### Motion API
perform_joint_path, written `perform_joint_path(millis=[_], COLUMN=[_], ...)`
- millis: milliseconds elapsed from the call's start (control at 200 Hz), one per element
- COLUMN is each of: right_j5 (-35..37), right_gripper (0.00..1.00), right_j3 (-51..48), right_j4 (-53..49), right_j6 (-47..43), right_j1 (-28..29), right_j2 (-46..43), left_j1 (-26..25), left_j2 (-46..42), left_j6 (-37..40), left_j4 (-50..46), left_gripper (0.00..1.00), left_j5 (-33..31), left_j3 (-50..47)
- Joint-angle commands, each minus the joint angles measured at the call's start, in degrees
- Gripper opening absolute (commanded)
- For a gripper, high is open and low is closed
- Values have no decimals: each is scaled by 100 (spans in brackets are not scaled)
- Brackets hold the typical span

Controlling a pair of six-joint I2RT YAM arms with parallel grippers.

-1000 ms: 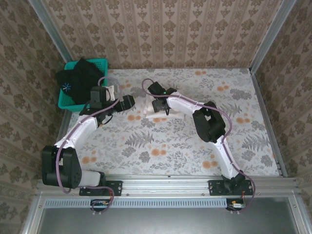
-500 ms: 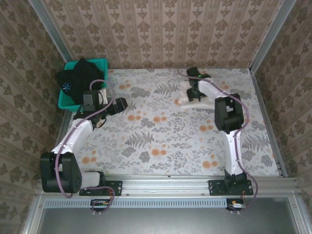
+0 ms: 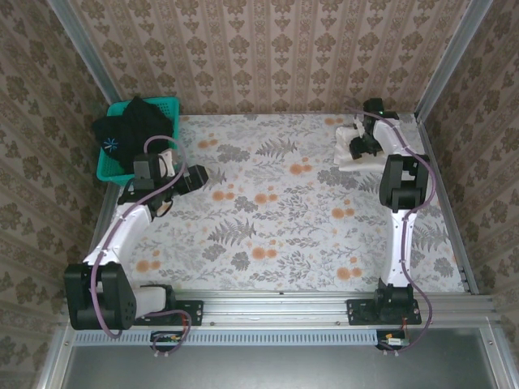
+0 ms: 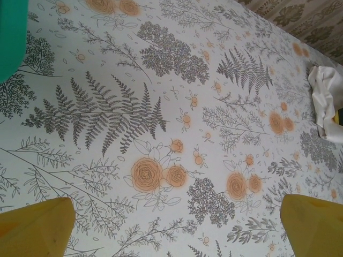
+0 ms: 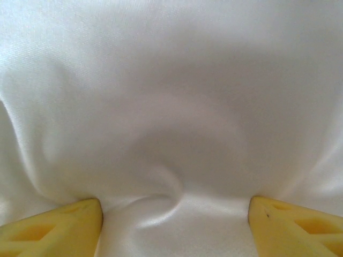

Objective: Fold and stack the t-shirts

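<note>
A folded white t-shirt (image 3: 347,152) lies in the table's far right corner, plain pale side up. My right gripper (image 3: 362,143) is down on it. In the right wrist view the white cloth (image 5: 171,107) spans the frame and puckers between the two yellow fingertips (image 5: 59,227), which stand wide apart and bite into the bundle. My left gripper (image 3: 199,174) hovers over the table's left side, open with nothing between its fingers (image 4: 32,227). From the left wrist view the same white t-shirt (image 4: 327,99) shows far off at the right edge.
A teal mesh basket (image 3: 109,168) stands at the back left with dark clothing (image 3: 134,121) heaped in it; its corner (image 4: 10,32) shows in the left wrist view. Patterned walls close the back and sides. The flowered tablecloth (image 3: 268,219) covers the table.
My right gripper has swept from the table's middle to the far right corner, and the white t-shirt came with it. The left arm has drawn back slightly toward the left.
</note>
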Motion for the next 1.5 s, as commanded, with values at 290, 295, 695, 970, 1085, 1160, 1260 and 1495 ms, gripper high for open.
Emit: perform_joint_path(millis=[290, 295, 695, 970, 1085, 1160, 1260, 1495], right_j5=[15, 8, -144, 1937, 2239, 2104, 1689, 807], right_gripper=[77, 77, 100, 100, 100, 100, 100, 100], right_j3=[-67, -65, -2369, -7821, -8617, -8864, -9779, -9819], right_j4=[-163, -156, 1173, 5371, 5608, 6038, 8193, 9329], right_j6=[-523, -514, 1184, 2519, 3167, 2739, 1880, 2069], right_j1=[-467, -472, 199, 2110, 2077, 2031, 1804, 1033], right_j2=[27, 17, -2786, -6314, -6829, -7003, -6682, -5515], left_j1=[74, 73, 97, 38, 52, 83, 127, 359], left_j2=[-501, -503, -1264, -1373, -1048, -753, -191, 1284], left_j6=[243, 246, 860, 2538, 2814, 2911, 2908, 2637], left_j4=[-449, -453, -673, 2539, 3173, 3472, 4144, 6213], left_gripper=[100, 100, 100, 100, 100, 100, 100, 100], left_j5=[-357, -368, -3202, -3148, -3139, -2904, -2692, -2401], left_j3=[-33, -32, -354, -2715, -2939, -2857, -2730, -2656])
